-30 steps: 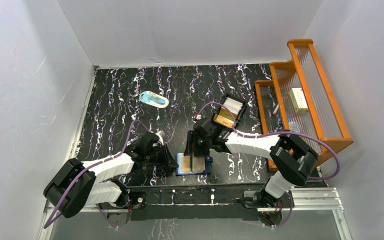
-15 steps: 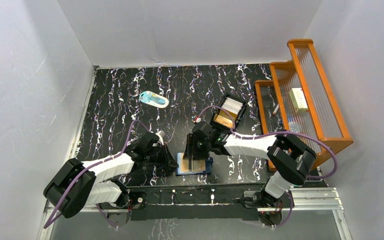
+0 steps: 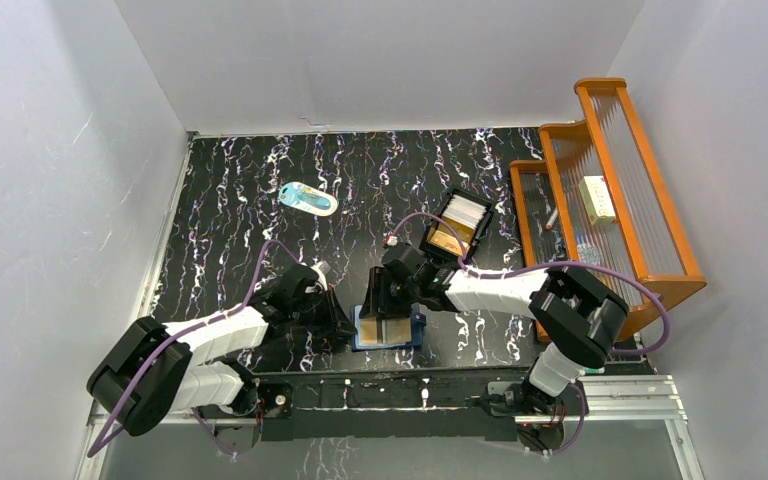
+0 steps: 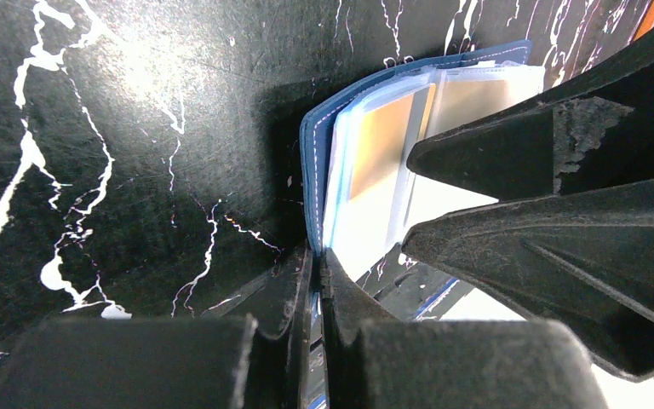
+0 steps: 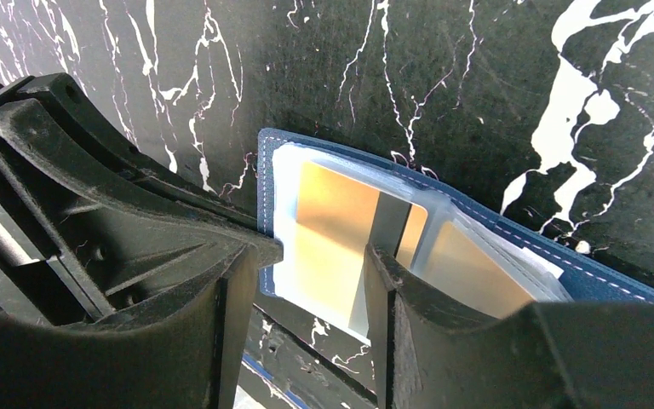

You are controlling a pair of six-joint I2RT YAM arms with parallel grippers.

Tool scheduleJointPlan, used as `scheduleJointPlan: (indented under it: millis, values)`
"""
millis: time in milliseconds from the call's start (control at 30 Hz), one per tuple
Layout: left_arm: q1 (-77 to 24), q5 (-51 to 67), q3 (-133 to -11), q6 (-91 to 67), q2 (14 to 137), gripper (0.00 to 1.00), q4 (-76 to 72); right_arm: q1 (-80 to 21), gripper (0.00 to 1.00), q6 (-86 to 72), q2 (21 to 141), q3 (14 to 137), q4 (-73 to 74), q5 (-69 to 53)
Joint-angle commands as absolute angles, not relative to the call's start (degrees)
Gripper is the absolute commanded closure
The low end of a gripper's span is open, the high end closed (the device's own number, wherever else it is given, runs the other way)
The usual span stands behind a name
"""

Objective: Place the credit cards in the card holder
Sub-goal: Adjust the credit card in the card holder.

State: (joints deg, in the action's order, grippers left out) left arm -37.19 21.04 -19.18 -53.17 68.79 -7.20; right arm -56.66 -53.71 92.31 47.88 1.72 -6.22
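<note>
The navy card holder point(image 3: 392, 330) lies open near the front edge, pale-blue clear pockets facing up. My left gripper point(image 3: 348, 325) is shut on its left cover edge; the left wrist view shows the jaws point(image 4: 316, 253) clamped on the navy cover point(image 4: 311, 170). My right gripper point(image 3: 384, 305) hovers over the holder, open. In the right wrist view point(image 5: 306, 281) a golden-tan credit card point(image 5: 332, 217) lies on the pockets between the spread fingers; whether it sits inside a pocket is unclear. More credit cards, white point(image 3: 467, 212) and golden point(image 3: 447, 238), rest in a black box tray.
The black box tray point(image 3: 443, 205) stands tilted just behind the right gripper. A pale-blue-and-white oval item point(image 3: 309, 198) lies at the back left. An orange wooden rack point(image 3: 600, 190) fills the right side. Grey walls enclose the table.
My right gripper has shifted slightly left over the open holder. The left gripper and the holder have stayed in place.
</note>
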Motion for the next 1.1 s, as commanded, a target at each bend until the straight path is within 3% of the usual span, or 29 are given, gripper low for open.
scheduleJointPlan:
  millis: [0, 833, 1067]
  values:
    - [-37.3, 20.9, -19.0, -53.3, 67.7, 1.0, -7.1, -57.0, 0.43, -53.4, 91.0, 48.9, 3.0, -4.4]
    - [-37.3, 20.7, -19.4, -53.0, 67.7, 1.0, -6.2, -58.1, 0.42, -54.7, 91.3, 48.6, 2.5, -4.6]
    - [-37.3, 20.6, -19.2, -52.8, 67.2, 1.0, -5.9, -57.1, 0.41, -45.9, 87.8, 50.5, 5.1, -4.9]
